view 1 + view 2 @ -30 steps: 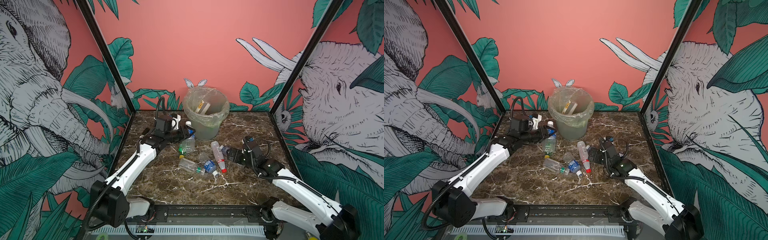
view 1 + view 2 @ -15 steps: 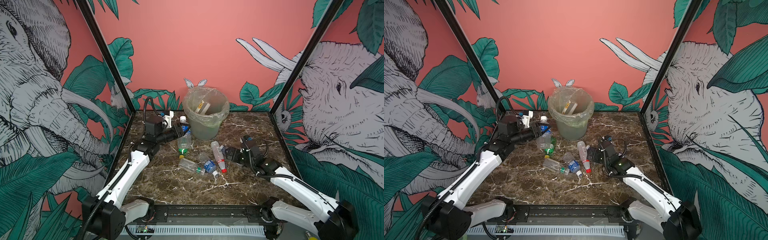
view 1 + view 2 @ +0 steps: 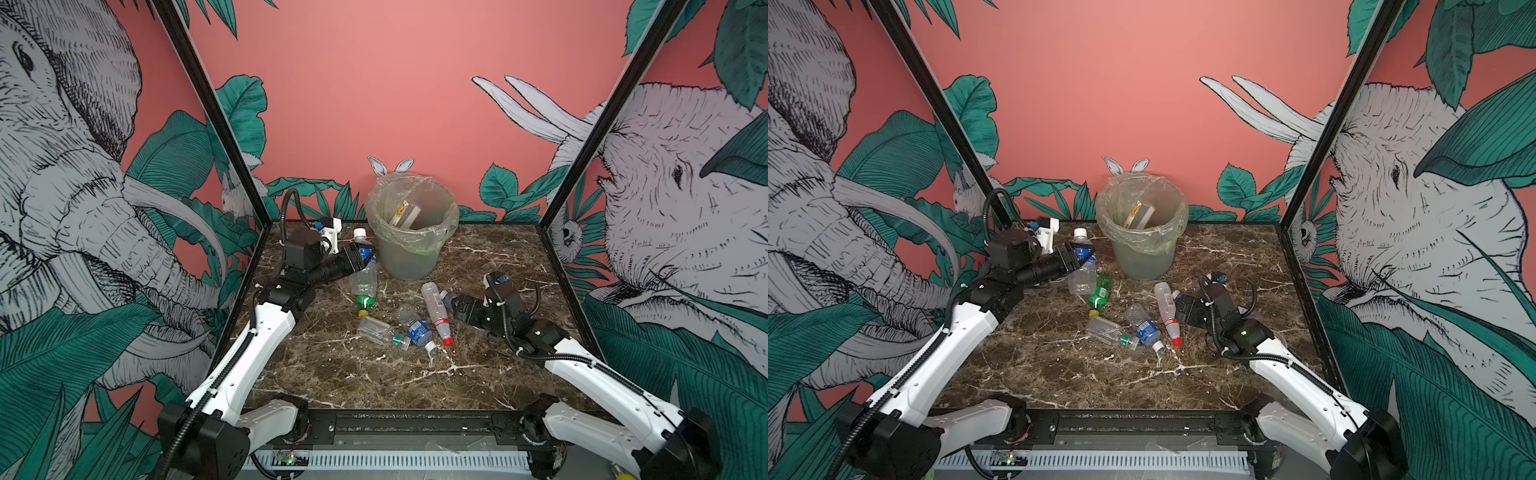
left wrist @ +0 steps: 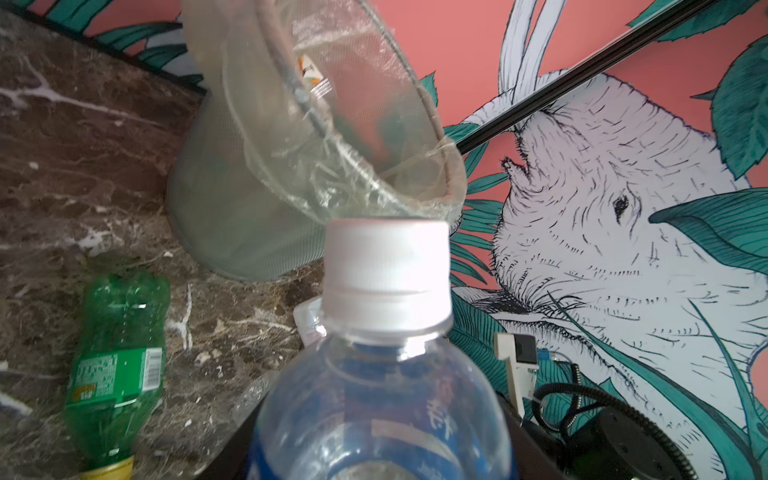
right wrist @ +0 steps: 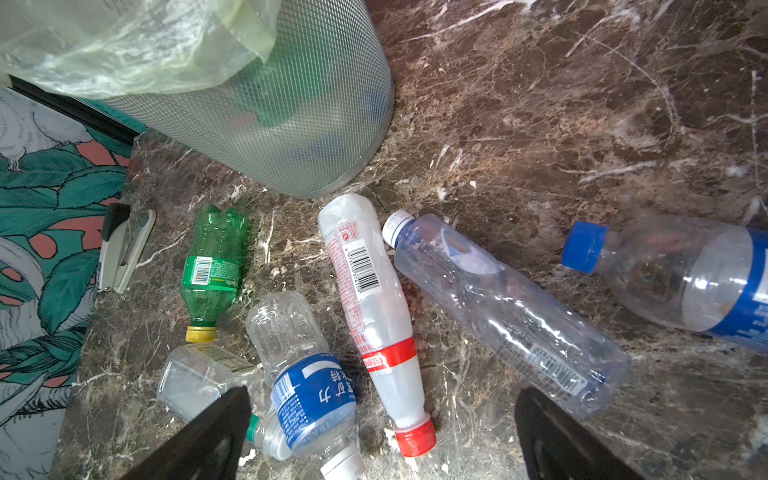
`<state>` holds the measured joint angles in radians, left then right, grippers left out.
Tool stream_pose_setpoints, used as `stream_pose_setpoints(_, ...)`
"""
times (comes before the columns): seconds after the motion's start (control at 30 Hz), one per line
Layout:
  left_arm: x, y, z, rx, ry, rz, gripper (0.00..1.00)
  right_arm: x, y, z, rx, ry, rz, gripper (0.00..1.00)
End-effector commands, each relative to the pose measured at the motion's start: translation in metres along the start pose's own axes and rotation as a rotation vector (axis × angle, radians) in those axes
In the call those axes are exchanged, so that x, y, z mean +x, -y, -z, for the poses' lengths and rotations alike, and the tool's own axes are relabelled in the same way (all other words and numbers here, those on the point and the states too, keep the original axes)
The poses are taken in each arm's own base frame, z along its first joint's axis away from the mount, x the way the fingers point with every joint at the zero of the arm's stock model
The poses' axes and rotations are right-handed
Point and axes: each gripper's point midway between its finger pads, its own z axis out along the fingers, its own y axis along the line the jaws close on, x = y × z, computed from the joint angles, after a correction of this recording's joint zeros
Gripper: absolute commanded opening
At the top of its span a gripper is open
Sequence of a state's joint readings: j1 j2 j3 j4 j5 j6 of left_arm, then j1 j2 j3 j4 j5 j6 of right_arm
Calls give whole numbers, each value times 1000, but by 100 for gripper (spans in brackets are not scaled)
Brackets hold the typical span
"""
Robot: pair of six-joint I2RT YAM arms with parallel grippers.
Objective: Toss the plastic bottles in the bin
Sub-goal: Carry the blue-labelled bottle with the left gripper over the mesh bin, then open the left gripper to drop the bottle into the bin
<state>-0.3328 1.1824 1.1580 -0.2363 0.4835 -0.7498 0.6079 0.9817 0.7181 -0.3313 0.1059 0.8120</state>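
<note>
My left gripper point(image 3: 360, 258) is shut on a clear plastic bottle point(image 3: 365, 272) with a blue label and a white cap point(image 4: 386, 274). It holds the bottle nearly upright above the table, just left of the bin point(image 3: 411, 245), a tapered grey-green bucket with a bag over its rim point(image 4: 353, 166). My right gripper point(image 5: 380, 399) is open and low over a red-capped bottle point(image 5: 370, 316) and a blue-labelled bottle point(image 5: 311, 399). Around them lie a green bottle point(image 5: 212, 266), a green-capped clear bottle point(image 5: 195, 374), a long clear bottle point(image 5: 498, 307) and a blue-capped bottle point(image 5: 673, 274).
A white-and-black stapler point(image 5: 124, 245) lies by the wall beyond the green bottle. A box leans inside the bin point(image 3: 1136, 214). Black frame posts and printed walls close in the marble table point(image 3: 374, 382) on three sides.
My left arm has drawn back and risen, lifting the held bottle off the table and turning it more upright beside the bin. My right gripper has stayed practically still over the lying bottles.
</note>
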Motion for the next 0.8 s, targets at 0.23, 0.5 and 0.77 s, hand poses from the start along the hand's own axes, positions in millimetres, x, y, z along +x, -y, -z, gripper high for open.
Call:
stream_pose_setpoints(0.23, -119, 46, -108, -7, 31, -17, 65, -7, 4, 11, 18, 39, -16, 99)
stream_pose_setpoints(0.5, -155, 83, -103, 69, 90, -108, 100, -15, 7, 28, 33, 60, 1, 99)
stream_pose_setpoints(0.77, -166, 153, -15, 206, 252, -378, 99, -11, 22, 34, 74, 82, 8, 99)
